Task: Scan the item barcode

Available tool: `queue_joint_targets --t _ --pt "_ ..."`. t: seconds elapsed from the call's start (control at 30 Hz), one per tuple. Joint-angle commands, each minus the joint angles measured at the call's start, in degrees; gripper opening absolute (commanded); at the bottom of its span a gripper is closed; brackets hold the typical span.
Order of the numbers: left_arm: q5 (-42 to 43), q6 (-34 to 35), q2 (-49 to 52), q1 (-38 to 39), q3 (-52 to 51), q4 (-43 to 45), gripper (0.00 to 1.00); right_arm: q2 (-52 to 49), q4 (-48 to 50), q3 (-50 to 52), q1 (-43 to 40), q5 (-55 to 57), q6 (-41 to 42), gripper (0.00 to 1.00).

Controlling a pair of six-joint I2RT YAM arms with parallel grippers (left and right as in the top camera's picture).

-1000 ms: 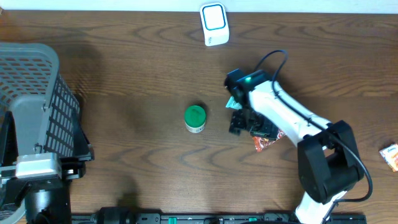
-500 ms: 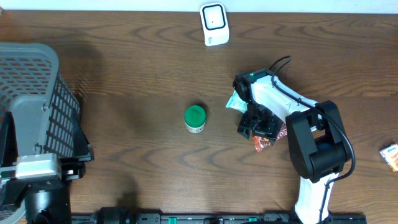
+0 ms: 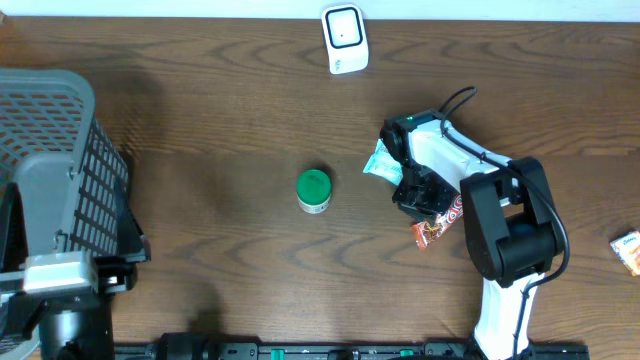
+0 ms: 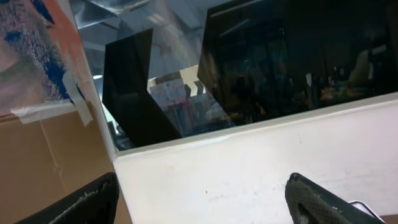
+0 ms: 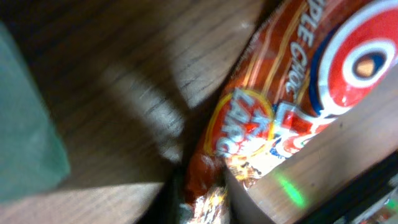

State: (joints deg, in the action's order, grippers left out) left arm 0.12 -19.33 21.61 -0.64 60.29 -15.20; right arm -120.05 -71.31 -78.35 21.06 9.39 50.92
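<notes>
An orange snack packet [image 3: 437, 226] lies on the wooden table right of centre, and it fills the right wrist view [image 5: 261, 118]. My right gripper [image 3: 418, 195] is down over its lower left end. In the right wrist view the right gripper [image 5: 205, 205] is shut on the packet's crimped end, with a dark finger on each side. The white barcode scanner [image 3: 345, 38] stands at the table's far edge, well apart from the packet. My left gripper [image 4: 202, 196] is open and empty, facing a white wall and a dark window.
A teal packet [image 3: 381, 160] lies just left of the right arm. A green-lidded can [image 3: 314, 190] stands at the table's centre. A grey wire basket [image 3: 60, 150] fills the left side. A small packet [image 3: 627, 250] lies at the right edge.
My right gripper has shifted a little to the right over the orange packet, and its jaws have gone from wide open to shut on the packet's end. The left arm is unchanged.
</notes>
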Motion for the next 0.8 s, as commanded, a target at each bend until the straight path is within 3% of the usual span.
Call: queue_joint_targets --t 0.0,0.2,0.33,0.5,0.77 --pt "0.9 -0.1 -1.2 -0.2 -0.5 0.2 0.86 -1.5 0.4 0.4 -0.4 2.6 1.9 0.01" --pt "0.9 -0.1 -1.6 -0.2 -0.5 0.0 0.86 -1.3 0.3 0.1 -0.3 -4.3 -1.6 0.01" --pt "0.9 -0.1 -1.6 -0.2 -0.5 -0.5 0.86 -0.1 -0.7 -1.9 -0.3 -13.1 -10.2 0.01" --pt "0.9 -0.1 -1.6 -0.2 -0.5 -0.6 0.86 4.3 -0.6 -4.0 -0.3 -31.8 -24.2 0.02" --pt "0.9 -0.1 -1.6 -0.3 -0.7 -1.0 0.86 10.4 -1.3 -4.1 -0.1 -44.9 -34.9 0.01"
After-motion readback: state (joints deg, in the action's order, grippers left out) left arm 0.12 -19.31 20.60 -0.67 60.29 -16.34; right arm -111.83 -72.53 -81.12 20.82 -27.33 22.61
